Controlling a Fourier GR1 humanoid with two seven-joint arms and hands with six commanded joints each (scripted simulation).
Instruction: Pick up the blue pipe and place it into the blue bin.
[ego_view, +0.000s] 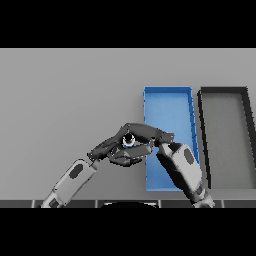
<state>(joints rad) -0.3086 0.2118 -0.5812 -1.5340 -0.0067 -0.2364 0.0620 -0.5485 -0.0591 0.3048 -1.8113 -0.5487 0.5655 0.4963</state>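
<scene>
1. Two white and grey arms rise from the lower edge of the head view and meet just off the blue bin's (168, 102) left wall.
2. Right arm: it comes up across the bin's near part, and its forearm hides part of the bin floor there.
3. Right hand (145, 132): dark, reaching leftward past the bin's left wall, fingers curled over a small round thing.
4. Blue pipe (129, 141): only a small bluish, round end shows, wedged between the two hands just left of the bin's left wall. It is outside the bin. I cannot tell how the rest of it lies, since the hands cover it.
5. Left arm: it enters well left of the bin and slants up toward the bin's left wall.
6. Left hand (116, 151): dark, just below and left of the pipe, touching or nearly touching the right hand. Whether its fingers grip the pipe or only lie beside it, I cannot tell.
7. The bin itself: a long blue tray with low walls, running away from the robot; its far half is bare.
8. Dark bin (223, 91): a similar tray with black walls and a grey floor, just beside the blue bin's right wall, a narrow gap between them.
9. Table (65, 100): plain grey, spreading left of the blue bin.
</scene>
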